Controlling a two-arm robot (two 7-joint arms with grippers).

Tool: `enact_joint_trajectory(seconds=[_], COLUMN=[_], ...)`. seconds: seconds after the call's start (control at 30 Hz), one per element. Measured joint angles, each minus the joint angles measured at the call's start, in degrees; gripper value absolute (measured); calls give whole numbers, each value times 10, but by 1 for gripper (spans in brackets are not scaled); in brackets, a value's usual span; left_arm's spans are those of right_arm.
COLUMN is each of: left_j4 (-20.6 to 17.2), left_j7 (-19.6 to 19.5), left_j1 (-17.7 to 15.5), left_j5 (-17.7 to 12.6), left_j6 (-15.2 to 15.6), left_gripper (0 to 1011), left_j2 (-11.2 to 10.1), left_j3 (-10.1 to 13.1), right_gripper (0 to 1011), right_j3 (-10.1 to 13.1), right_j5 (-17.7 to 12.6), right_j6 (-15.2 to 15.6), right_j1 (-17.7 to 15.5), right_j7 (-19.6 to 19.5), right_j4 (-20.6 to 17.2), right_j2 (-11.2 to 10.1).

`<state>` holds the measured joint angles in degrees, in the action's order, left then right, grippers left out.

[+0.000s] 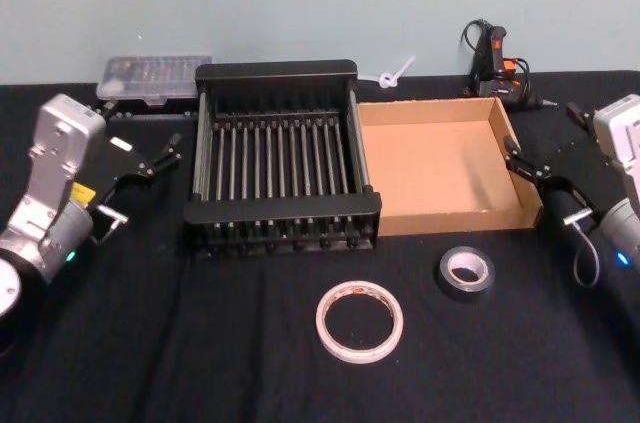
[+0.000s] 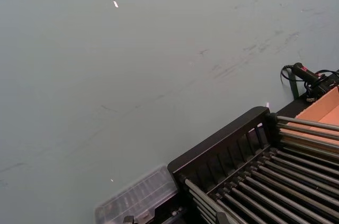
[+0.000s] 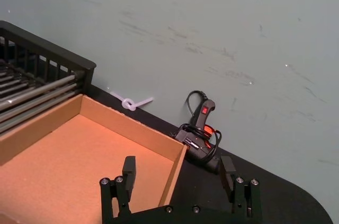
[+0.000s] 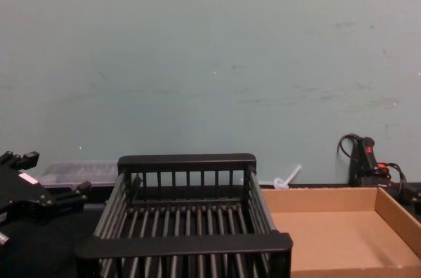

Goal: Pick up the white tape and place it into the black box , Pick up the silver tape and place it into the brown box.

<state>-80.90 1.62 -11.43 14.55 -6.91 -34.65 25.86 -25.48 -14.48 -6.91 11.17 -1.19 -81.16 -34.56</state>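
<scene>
both tapes lie untouched on the table. left gripper point(image 1: 150, 165) and right gripper point(image 1: 530, 169): fingers spread, empty. imo left should drop straight over white tape point(image 1: 359, 321), pinching its thin wall, then carry to black box point(image 1: 282, 71).

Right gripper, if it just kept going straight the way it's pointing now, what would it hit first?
Probably the black corded tool at the back: the right gripper, jaws open, points nearly level toward it from just outside the brown box. Its height relative to the tool is unclear, so it might pass over.
</scene>
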Motion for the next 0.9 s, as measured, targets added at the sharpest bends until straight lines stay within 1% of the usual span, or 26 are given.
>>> enact_joint_trajectory(seconds=[0.2, 0.37, 0.4, 0.5, 0.6, 0.73, 0.83, 0.87, 0.9], left_j4=[0, 0, 0, 0, 0, 0, 0, 0, 0], left_j7=[0, 0, 0, 0, 0, 0, 0, 0, 0], left_j1=[0, 0, 0, 0, 0, 0, 0, 0, 0], left_j5=[0, 0, 0, 0, 0, 0, 0, 0, 0], left_j6=[0, 0, 0, 0, 0, 0, 0, 0, 0], left_gripper=[1001, 1001, 1001, 1001, 1001, 1001, 1001, 1001, 1001], left_j2=[0, 0, 0, 0, 0, 0, 0, 0, 0], left_j3=[0, 0, 0, 0, 0, 0, 0, 0, 0], right_gripper=[1002, 1003, 1003, 1002, 1002, 1002, 1003, 1003, 1003], right_j3=[12, 29, 34, 41, 56, 68, 82, 82, 87], right_j5=[0, -11, -16, -24, -42, -56, -68, -68, -73], right_j6=[0, 12, 18, 27, 51, 70, 90, 90, 98], right_j1=[-14, -37, -45, -59, -88, -113, -140, -140, -150], right_j7=[9, 20, 24, 31, 43, 50, 56, 56, 59], right_j4=[-19, -52, -64, -82, -120, -151, -182, -182, -194], right_j2=[-3, -12, -16, -22, -36, -47, -56, -56, -60])
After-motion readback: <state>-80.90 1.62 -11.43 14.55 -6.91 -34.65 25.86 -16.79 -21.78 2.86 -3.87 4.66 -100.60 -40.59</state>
